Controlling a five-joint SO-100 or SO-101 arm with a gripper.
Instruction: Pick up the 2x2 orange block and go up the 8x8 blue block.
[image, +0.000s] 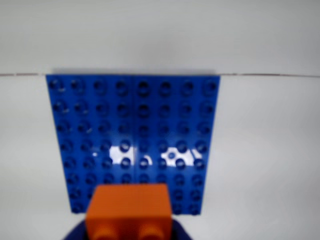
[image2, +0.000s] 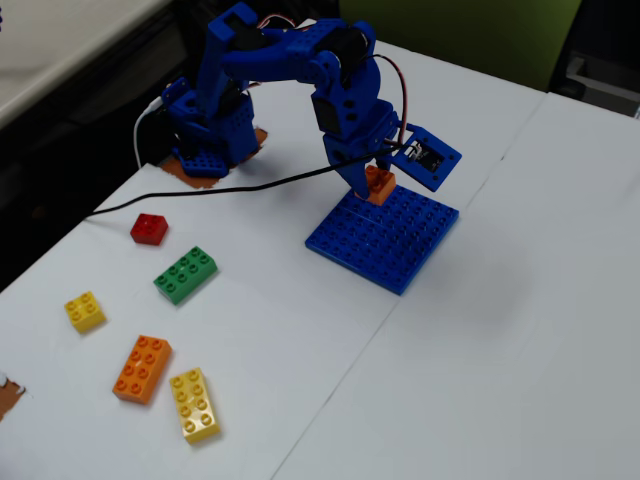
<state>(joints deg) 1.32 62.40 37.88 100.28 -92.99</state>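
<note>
Two views give us the same moment: in the fixed view we see the gripper (image2: 372, 182) closed on the 2x2 orange block (image2: 380, 186), which sits at the near-arm edge of the 8x8 blue block (image2: 385, 237); whether it touches the studs or hangs just over them we cannot tell. In the wrist view we find the orange brick (image: 128, 207) at the bottom centre, two of its studs facing the camera, with dark blue gripper parts on both sides of it and the baseplate (image: 135, 125) spread out beyond it, its far edge along a seam in the white table (image: 270, 150). Left of the arm in the fixed view we count five loose bricks well apart from the plate: a red brick (image2: 149, 229), a green brick (image2: 186, 274), a small yellow brick (image2: 85, 311), a long orange brick (image2: 142, 368) and a long yellow brick (image2: 195, 404). A black cable (image2: 200, 192) runs across the table from the camera on the gripper.
</note>
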